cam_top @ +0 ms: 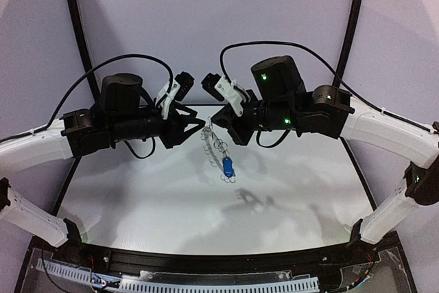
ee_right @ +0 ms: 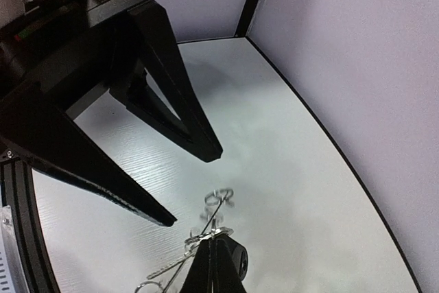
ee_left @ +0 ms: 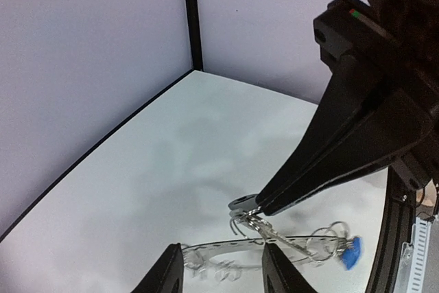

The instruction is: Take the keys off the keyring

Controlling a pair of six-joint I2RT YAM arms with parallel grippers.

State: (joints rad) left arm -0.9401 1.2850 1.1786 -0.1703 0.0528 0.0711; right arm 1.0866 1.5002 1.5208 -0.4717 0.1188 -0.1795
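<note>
Left end effector (ee_left: 221,250), part-open, was just short of the keyring (ee_left: 302,241) pinched by the right end effector (ee_left: 259,204); closing askew might tug it free.

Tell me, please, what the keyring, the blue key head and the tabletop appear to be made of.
The keyring: likely metal, grey with bright glints on its thin wire loops. The blue key head: probably plastic, an even saturated colour without metallic shine. The tabletop: white, semi-matte with fine parallel grain and soft shadows; laminate or painted board, cannot tell which.
</note>
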